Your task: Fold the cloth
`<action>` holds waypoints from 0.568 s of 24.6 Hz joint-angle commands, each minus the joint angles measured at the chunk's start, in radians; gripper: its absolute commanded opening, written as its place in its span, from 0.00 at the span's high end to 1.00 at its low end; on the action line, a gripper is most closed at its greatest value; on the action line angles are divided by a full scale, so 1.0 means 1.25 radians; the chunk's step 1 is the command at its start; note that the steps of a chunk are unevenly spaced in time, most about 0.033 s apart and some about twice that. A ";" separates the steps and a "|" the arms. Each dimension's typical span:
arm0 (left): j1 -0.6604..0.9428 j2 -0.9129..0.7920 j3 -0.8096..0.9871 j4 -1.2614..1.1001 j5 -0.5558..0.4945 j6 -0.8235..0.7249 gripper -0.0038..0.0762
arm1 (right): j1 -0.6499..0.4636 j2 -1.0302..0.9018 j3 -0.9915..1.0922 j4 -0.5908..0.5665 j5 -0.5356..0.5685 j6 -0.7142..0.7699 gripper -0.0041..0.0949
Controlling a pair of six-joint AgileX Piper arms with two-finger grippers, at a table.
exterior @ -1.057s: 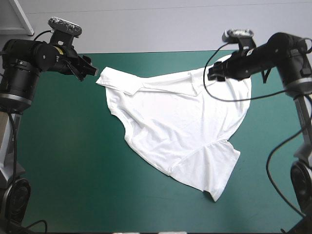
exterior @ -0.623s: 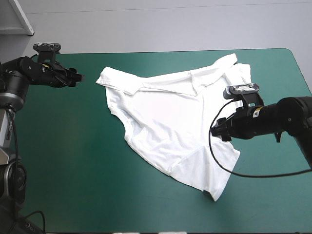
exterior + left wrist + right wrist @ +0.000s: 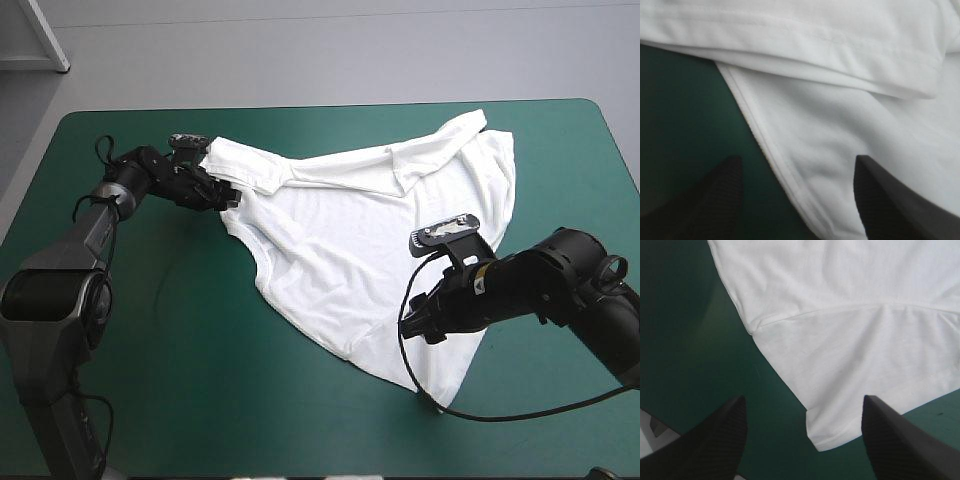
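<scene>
T-shirt (image 3: 380, 230) spread on teal-green cover (image 3: 180, 350)

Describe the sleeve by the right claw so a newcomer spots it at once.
On the teal-green table lies a spread white T-shirt. Its corner nearest the table's near edge is the sleeve, just ahead of the open right claw. A curved seam marks it off from the body.

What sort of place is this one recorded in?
Probably a robot test bench, not a home: a bare table with a teal-green cover, one white T-shirt spread on it, and the left gripper and right gripper open at the shirt's edges.
</scene>
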 commanded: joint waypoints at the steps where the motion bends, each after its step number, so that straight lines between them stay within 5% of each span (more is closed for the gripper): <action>1: -0.018 -0.027 -0.022 -0.021 -0.036 0.001 0.37 | 0.004 -0.033 -0.019 -0.003 -0.016 0.015 0.34; 7: -0.066 0.017 -0.022 0.013 -0.059 -0.007 0.44 | 0.004 -0.067 -0.019 -0.002 -0.003 0.019 0.35; 14: -0.078 0.039 -0.022 0.046 -0.061 -0.007 0.90 | 0.056 -0.058 -0.019 -0.011 -0.003 -0.005 0.35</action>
